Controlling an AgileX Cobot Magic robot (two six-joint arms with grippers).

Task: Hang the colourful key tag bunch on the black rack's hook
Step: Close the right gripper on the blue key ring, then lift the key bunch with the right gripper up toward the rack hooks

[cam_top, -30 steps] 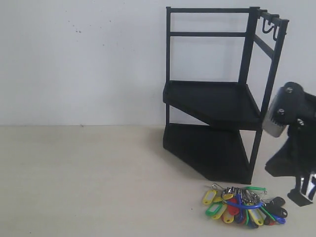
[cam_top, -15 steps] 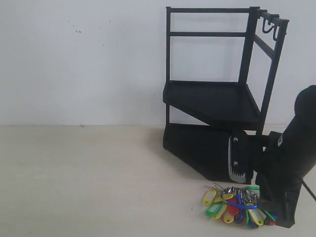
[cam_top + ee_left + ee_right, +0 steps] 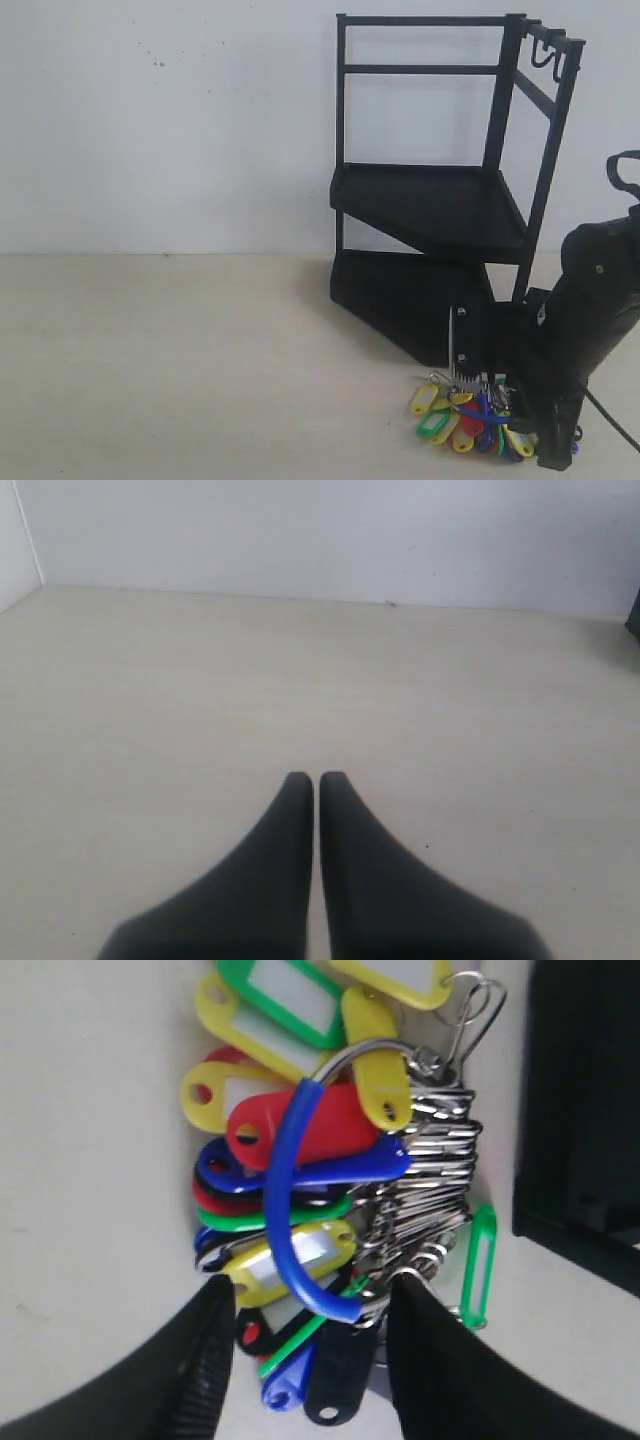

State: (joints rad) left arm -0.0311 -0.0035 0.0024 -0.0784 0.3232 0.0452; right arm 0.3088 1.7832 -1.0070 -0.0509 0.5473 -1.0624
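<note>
The colourful key tag bunch (image 3: pixel 468 416) lies on the table in front of the black rack (image 3: pixel 440 210). In the right wrist view the bunch (image 3: pixel 310 1160) fills the frame, its blue loop (image 3: pixel 285 1215) arching over red, yellow and green tags. My right gripper (image 3: pixel 312 1295) stands open, low over the bunch, one finger on each side of the loop's lower end and the black tags. In the exterior view the right arm (image 3: pixel 560 350) covers the bunch's right part. The rack's hook (image 3: pixel 545 60) hangs at its top right rail. My left gripper (image 3: pixel 316 780) is shut over bare table, holding nothing.
A white wall stands behind the table. The rack's lower shelf (image 3: pixel 585 1110) is close beside the bunch in the right wrist view. Bare table spreads to the left of the rack (image 3: pixel 180 360).
The right arm has swung in from the right edge and dropped onto the key tag bunch, now covering its right side. The bunch and rack have not moved.
</note>
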